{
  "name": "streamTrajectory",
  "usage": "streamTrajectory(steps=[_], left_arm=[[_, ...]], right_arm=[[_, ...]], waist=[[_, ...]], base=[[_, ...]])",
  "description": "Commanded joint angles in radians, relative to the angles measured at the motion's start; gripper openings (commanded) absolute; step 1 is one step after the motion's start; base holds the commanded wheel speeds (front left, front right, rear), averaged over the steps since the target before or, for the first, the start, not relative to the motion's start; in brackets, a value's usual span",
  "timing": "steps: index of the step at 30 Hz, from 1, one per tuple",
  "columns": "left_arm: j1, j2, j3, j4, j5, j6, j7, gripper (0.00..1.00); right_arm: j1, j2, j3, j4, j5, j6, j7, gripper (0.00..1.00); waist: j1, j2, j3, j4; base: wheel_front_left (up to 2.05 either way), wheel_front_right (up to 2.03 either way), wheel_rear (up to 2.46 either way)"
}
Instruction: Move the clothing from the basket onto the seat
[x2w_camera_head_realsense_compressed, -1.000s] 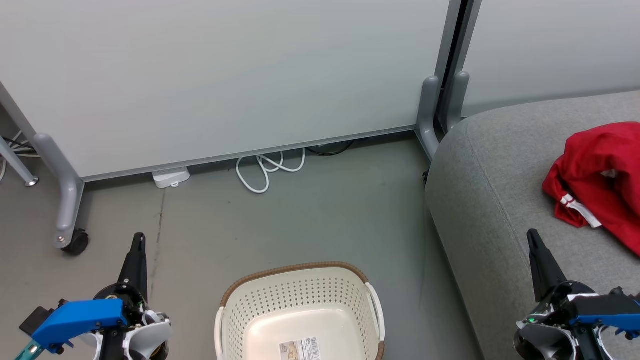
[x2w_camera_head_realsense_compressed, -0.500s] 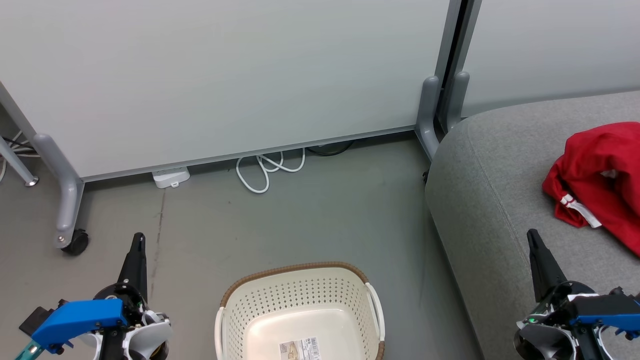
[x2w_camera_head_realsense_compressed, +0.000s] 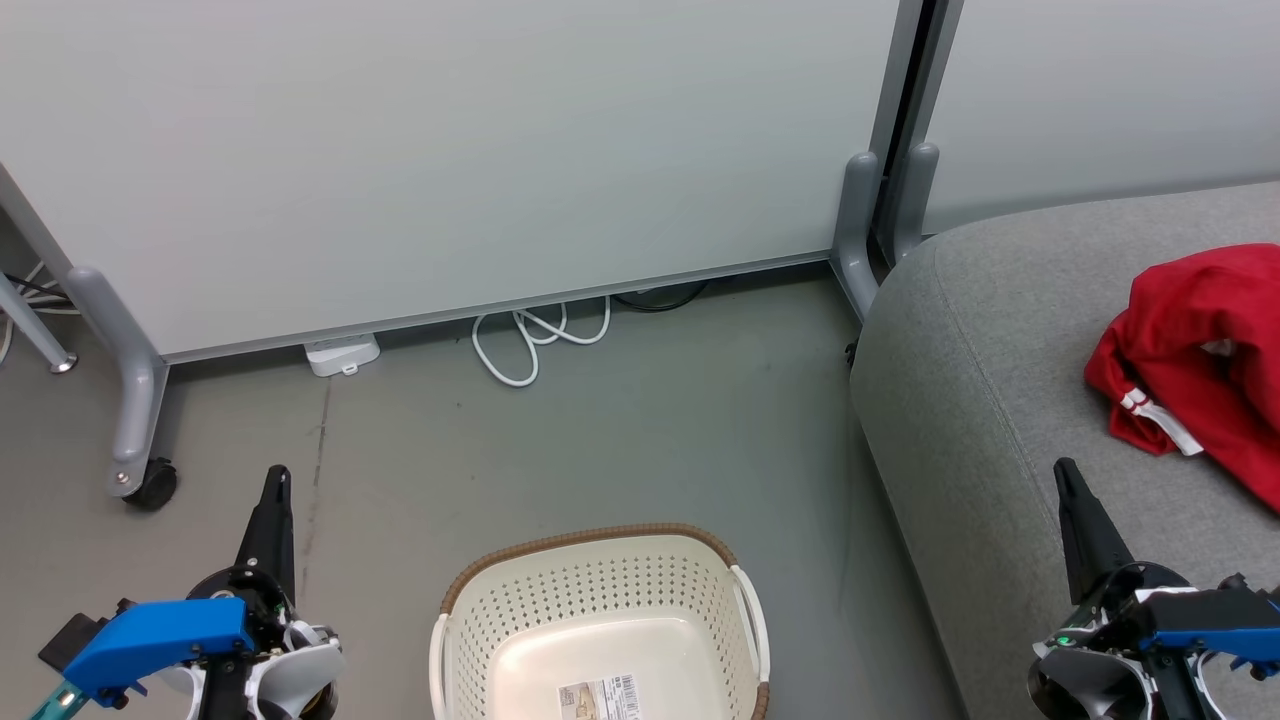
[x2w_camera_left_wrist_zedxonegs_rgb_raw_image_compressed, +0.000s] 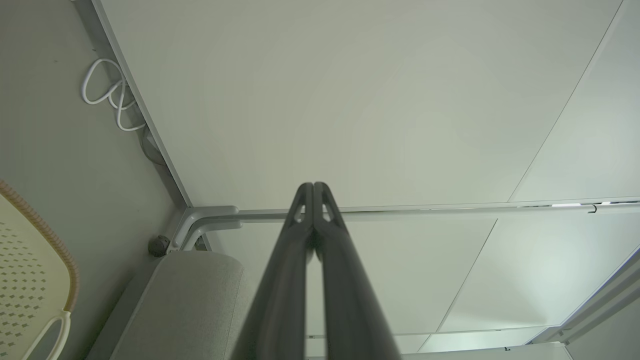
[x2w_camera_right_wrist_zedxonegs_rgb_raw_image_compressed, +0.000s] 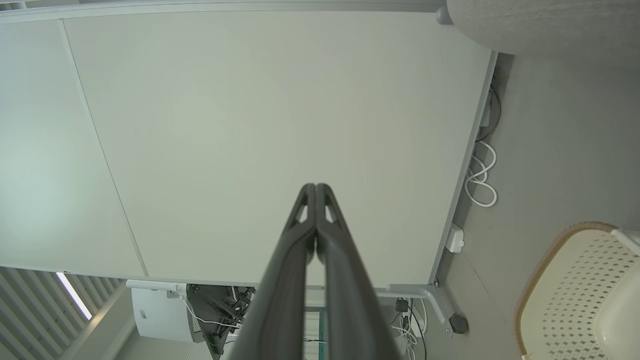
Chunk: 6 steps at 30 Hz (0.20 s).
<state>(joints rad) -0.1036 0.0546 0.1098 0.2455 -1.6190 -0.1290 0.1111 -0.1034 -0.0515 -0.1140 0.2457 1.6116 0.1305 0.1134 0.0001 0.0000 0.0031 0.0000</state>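
Red clothing (x2w_camera_head_realsense_compressed: 1205, 355) with white trim lies bunched on the grey seat (x2w_camera_head_realsense_compressed: 990, 400) at the right edge of the head view. The cream basket (x2w_camera_head_realsense_compressed: 600, 625) with a brown rim stands on the floor at the bottom centre; its visible inside holds nothing but a label. My left gripper (x2w_camera_head_realsense_compressed: 275, 480) is shut, held up left of the basket with nothing in it. My right gripper (x2w_camera_head_realsense_compressed: 1065, 472) is shut too, over the seat's front part, below the clothing. The wrist views show each pair of fingertips pressed together, left (x2w_camera_left_wrist_zedxonegs_rgb_raw_image_compressed: 313, 186) and right (x2w_camera_right_wrist_zedxonegs_rgb_raw_image_compressed: 315, 187).
A pale partition panel (x2w_camera_head_realsense_compressed: 450, 150) on grey legs with a caster (x2w_camera_head_realsense_compressed: 152, 484) stands behind the floor. White cable loops (x2w_camera_head_realsense_compressed: 535, 340) and a small white box (x2w_camera_head_realsense_compressed: 342, 354) lie at its foot. Another panel leg (x2w_camera_head_realsense_compressed: 860, 225) stands by the seat's corner.
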Motion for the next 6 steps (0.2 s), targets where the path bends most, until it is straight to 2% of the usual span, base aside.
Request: streamTrajectory(steps=[1, 6], left_arm=[[-0.010, -0.001, 0.002, -0.004, 0.005, -0.003, 0.002, 0.00], [-0.010, -0.001, 0.002, -0.004, 0.005, -0.003, 0.002, 0.00]], right_arm=[[-0.010, 0.002, -0.002, -0.003, 0.003, 0.000, 0.003, 0.00], [-0.010, 0.002, -0.002, -0.003, 0.003, 0.000, 0.003, 0.00]], waist=[[-0.0001, 0.0000, 0.000, 0.000], [-0.0001, 0.0000, 0.000, 0.000]], base=[[0.00, 0.00, 0.00], [0.00, 0.00, 0.00]])
